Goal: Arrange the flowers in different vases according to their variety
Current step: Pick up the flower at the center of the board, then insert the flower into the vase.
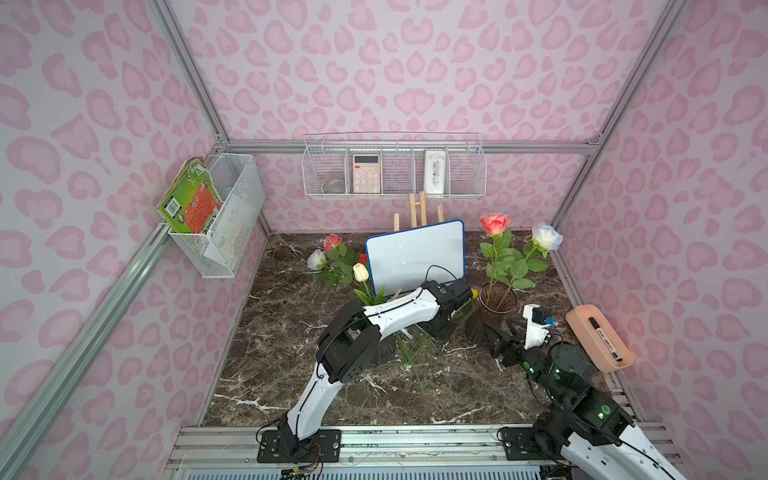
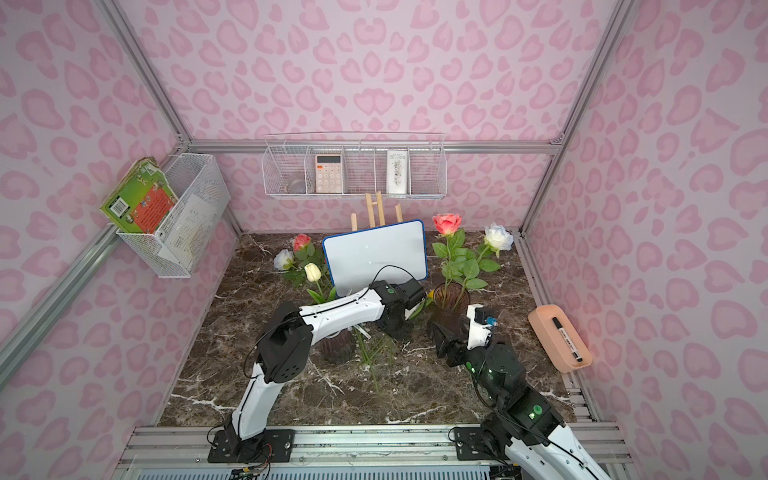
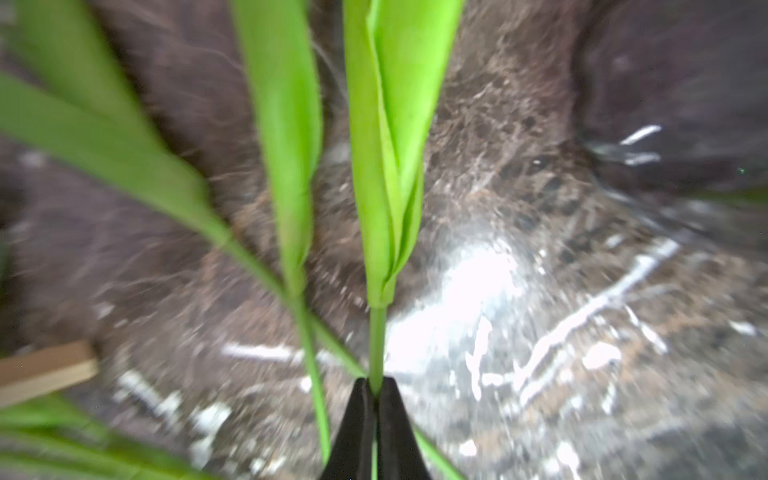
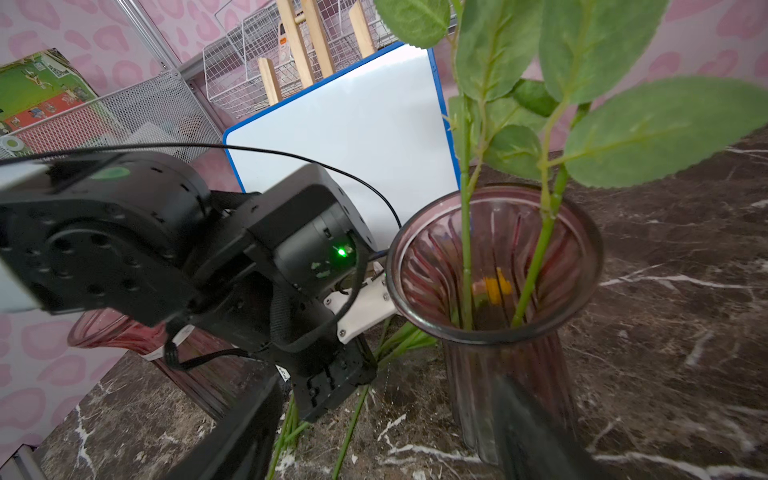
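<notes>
In the left wrist view my left gripper [image 3: 376, 390] is shut on a thin green tulip stem [image 3: 377, 340], with long leaves [image 3: 390, 145] rising from it just above the marble. In a top view a yellow bloom [image 1: 474, 293] peeks out past that wrist. Several loose tulip stems [image 1: 415, 353] lie beneath the arm. The flared vase [image 1: 496, 301] holds a pink rose [image 1: 494, 224] and a white-blue rose [image 1: 546, 236]. The second vase [image 2: 337, 347], half under the left arm, holds a white tulip [image 1: 360, 272]. My right gripper [image 4: 386, 440] stands open beside the flared vase [image 4: 494, 266].
More roses [image 1: 332, 245] lie at the back left of the table. A whiteboard on a wooden easel [image 1: 415, 257] stands at the back centre. A peach tray with a marker [image 1: 598, 336] sits at the right edge. White wire baskets [image 1: 395, 174] hang on the walls.
</notes>
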Tool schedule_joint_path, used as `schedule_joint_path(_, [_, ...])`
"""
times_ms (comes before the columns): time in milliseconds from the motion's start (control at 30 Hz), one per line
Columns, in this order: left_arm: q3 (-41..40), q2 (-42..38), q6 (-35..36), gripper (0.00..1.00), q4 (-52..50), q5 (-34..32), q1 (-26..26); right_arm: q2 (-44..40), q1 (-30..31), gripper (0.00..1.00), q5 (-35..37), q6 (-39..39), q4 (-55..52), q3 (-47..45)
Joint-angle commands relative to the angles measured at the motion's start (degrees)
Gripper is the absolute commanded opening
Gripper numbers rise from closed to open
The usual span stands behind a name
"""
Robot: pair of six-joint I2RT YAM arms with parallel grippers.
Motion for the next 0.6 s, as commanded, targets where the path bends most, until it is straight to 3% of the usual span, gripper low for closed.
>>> schedule_joint_path(0, [-1.6, -4.9, -2.1, 0.00, -0.8, -1.0, 0.0, 0.9, 0.0, 0.82, -1.3, -0.3, 1.8, 0.1])
schedule_joint_path(133, [-2.5, -11.6, -3.0, 0.00, -0.6, 2.0, -0.1, 2.8, 0.0, 0.83, -3.3, -0.4, 2.3, 0.3])
schedule_joint_path(333, [-3.3, -19.9, -3.4, 0.00, 0.2, 3.9, 0.0, 7.6, 0.0, 0.94, -8.5, -0.6, 3.8, 1.0])
schedule_joint_path(567, [-6.2, -30.2, -2.9, 0.00, 3.4, -1.2, 0.0, 14.6, 0.3, 0.94, -16.4, -0.9, 6.3, 1.4])
